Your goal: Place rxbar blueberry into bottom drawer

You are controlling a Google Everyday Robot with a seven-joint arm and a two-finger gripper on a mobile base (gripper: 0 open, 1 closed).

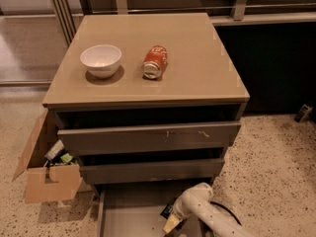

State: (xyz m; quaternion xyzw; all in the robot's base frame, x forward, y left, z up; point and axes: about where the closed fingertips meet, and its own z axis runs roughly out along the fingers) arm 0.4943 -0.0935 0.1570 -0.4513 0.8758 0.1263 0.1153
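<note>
The bottom drawer is pulled out at the foot of the grey-brown cabinet, showing its plain grey floor. My gripper comes in from the lower right on a white arm and hangs low over the drawer's right part. A small dark thing sits at the gripper's tip and looks like the rxbar blueberry, though most of it is hidden by the gripper. I cannot tell whether it touches the drawer floor.
A white bowl and an orange-red can lying on its side are on the cabinet top. The two upper drawers stand slightly ajar. An open cardboard box stands on the floor left of the cabinet.
</note>
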